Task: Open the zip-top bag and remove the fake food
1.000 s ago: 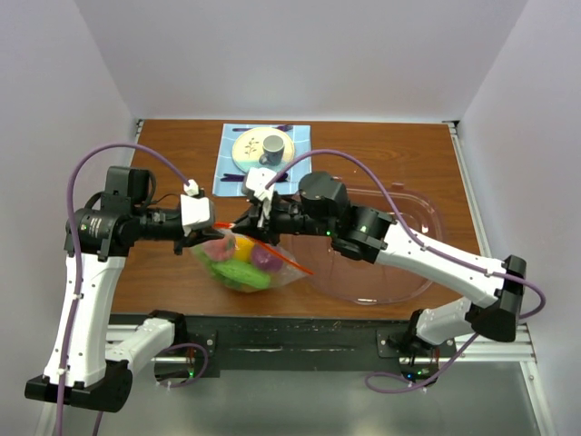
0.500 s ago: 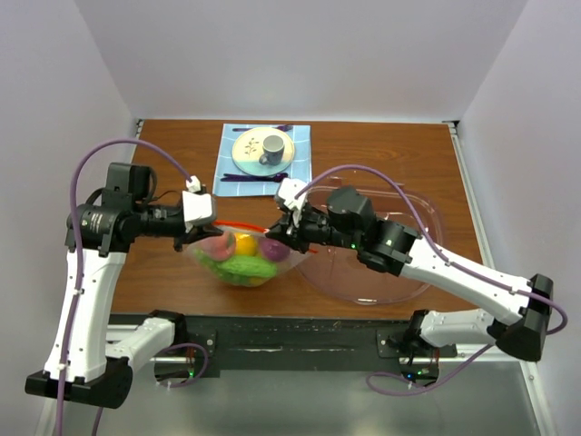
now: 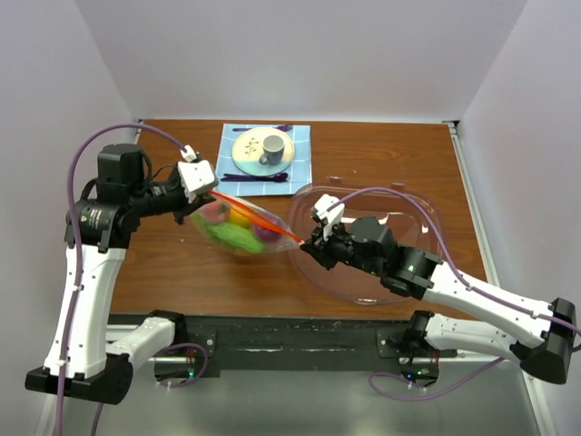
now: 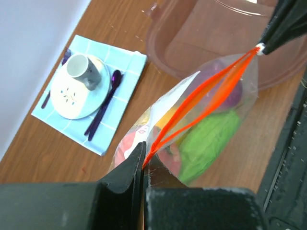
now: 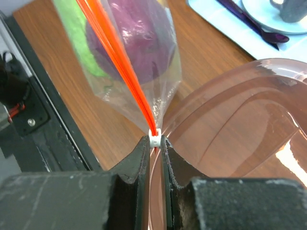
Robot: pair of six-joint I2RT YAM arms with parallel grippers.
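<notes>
The clear zip-top bag (image 3: 238, 227) hangs stretched between my two grippers above the table. Its orange-red zipper strip (image 3: 259, 216) is parted along most of its length (image 4: 206, 91). Inside lies the fake food (image 3: 231, 232): green, yellow, pink and purple pieces (image 4: 211, 139). My left gripper (image 3: 214, 193) is shut on the bag's left zipper corner (image 4: 143, 163). My right gripper (image 3: 306, 243) is shut on the white zipper slider (image 5: 154, 140) at the strip's right end, over the bowl's left rim.
A large clear pinkish bowl (image 3: 408, 218) sits at the right, flat on the table under my right arm. A blue checked cloth (image 3: 231, 177) at the back holds a round plate (image 3: 250, 145), a grey cup (image 3: 272, 145) and purple cutlery (image 3: 254, 177).
My right gripper has drawn the slider rightward along the strip to the bowl's rim, parting the zipper. My left gripper has lifted and swung back with its corner. The bag has stretched out.
</notes>
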